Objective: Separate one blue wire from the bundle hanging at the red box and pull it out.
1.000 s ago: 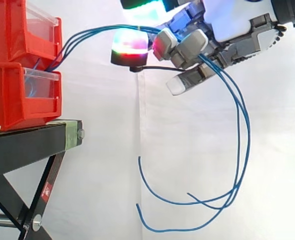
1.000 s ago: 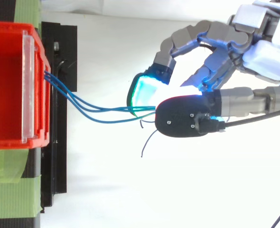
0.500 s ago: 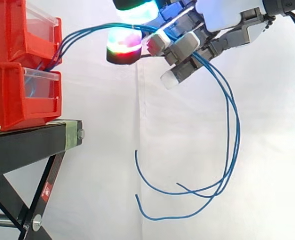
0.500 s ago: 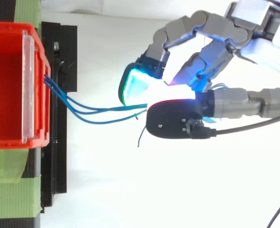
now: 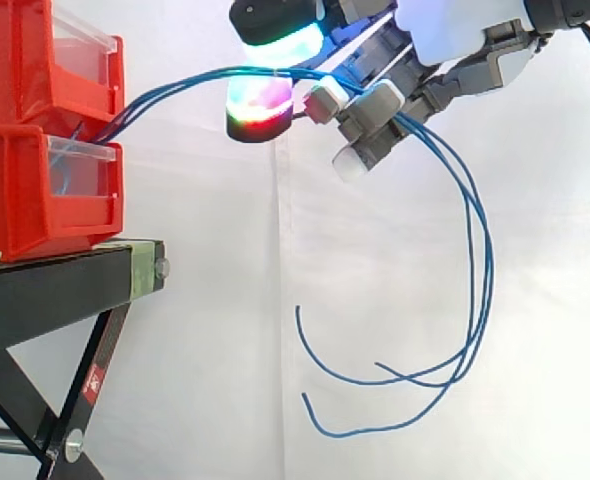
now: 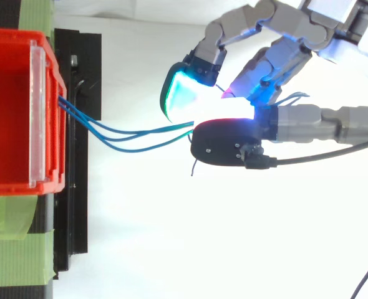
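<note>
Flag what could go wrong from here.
1. All three wires run through the hand together, so pulling would likely drag the whole bundle, not one.
2. Below the hand they hang in crossing loops; a freed wire may snag the others.
3. They lead into the bin at the stand's edge; a hard pull might shift it.

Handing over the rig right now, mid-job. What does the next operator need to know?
Hand: shut on the blue wires, fingers curled round them, out in front of the red bins.
Wires: rooted at the bins' front, they run across to the hand, then loop down behind it, ends hanging loose.
Done: bundle gripped.
Left: all strands seem to pass through the hand together; single one out and pull it free.
</note>
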Tool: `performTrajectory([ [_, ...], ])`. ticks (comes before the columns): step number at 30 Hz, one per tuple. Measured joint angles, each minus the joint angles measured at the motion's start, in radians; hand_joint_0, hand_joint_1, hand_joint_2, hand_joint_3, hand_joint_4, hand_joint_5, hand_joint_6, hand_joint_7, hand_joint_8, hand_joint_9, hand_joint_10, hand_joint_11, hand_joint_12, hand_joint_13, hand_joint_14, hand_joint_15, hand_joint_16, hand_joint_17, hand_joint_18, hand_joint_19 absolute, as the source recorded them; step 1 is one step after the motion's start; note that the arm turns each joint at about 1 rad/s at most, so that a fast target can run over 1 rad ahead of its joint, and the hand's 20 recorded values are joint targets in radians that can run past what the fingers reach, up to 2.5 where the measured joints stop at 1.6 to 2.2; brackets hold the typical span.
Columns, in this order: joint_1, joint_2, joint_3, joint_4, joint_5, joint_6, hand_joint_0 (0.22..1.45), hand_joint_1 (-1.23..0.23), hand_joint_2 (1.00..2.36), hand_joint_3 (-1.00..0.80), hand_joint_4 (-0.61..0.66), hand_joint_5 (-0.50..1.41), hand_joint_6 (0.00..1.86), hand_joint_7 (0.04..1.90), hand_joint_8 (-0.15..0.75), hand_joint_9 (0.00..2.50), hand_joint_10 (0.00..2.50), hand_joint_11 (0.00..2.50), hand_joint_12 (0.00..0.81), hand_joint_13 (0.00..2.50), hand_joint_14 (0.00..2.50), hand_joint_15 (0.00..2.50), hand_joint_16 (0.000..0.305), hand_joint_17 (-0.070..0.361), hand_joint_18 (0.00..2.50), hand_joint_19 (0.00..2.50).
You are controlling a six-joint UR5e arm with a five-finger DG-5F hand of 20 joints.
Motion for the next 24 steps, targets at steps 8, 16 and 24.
performTrajectory([
  [8,0.0,0.0,0.0,0.0,0.0,0.0,0.56,-0.7,1.02,-0.19,0.19,-0.16,0.84,0.86,0.353,1.08,0.01,1.31,0.415,1.22,0.1,1.57,0.048,0.108,0.8,0.52],
  [16,0.0,0.0,0.0,-0.001,0.001,0.004,0.56,-0.7,1.02,-0.19,0.2,-0.16,0.84,0.87,0.351,1.08,0.01,1.32,0.404,1.22,0.1,1.57,0.048,0.108,0.8,0.52],
  [24,0.001,0.0,0.0,-0.015,-0.047,0.031,0.56,-0.7,1.02,-0.21,0.19,-0.16,0.84,0.87,0.353,1.08,0.01,1.31,0.416,1.22,0.1,1.57,0.048,0.108,0.8,0.53],
])
